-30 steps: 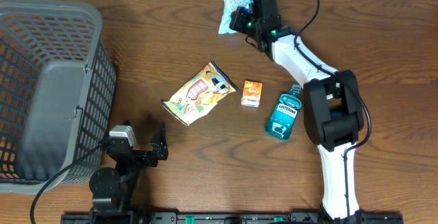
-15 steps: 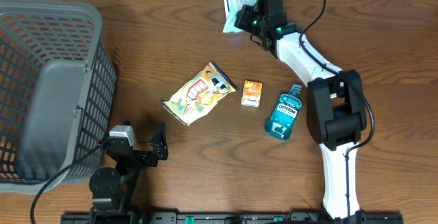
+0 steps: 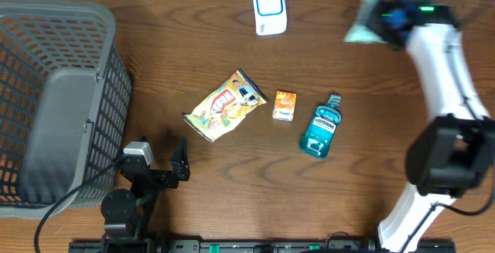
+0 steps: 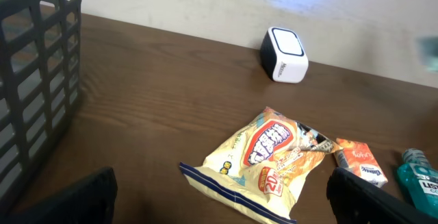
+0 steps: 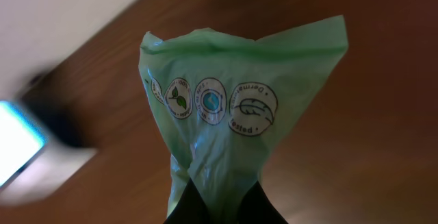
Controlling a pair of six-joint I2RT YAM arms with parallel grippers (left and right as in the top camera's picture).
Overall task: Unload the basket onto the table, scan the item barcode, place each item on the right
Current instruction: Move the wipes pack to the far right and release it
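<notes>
My left claw (image 4: 219, 191) stands spread wide, a dark finger in each bottom corner of its own view, gripping nothing. Seen from above, the grey plastic lattice basket (image 3: 58, 98) fills the left edge, with only its smooth floor showing inside. Mid-frame lie a crinkly yellow snack bag (image 3: 226, 106), a small orange box (image 3: 285, 105) and a teal bottle (image 3: 322, 128). Higher up sits the white rounded scanner (image 3: 269, 8). At the upper right, well apart from it, my right claw (image 5: 213, 207) pinches the green pouch (image 5: 233, 135) (soft pale film, four round emblems).
</notes>
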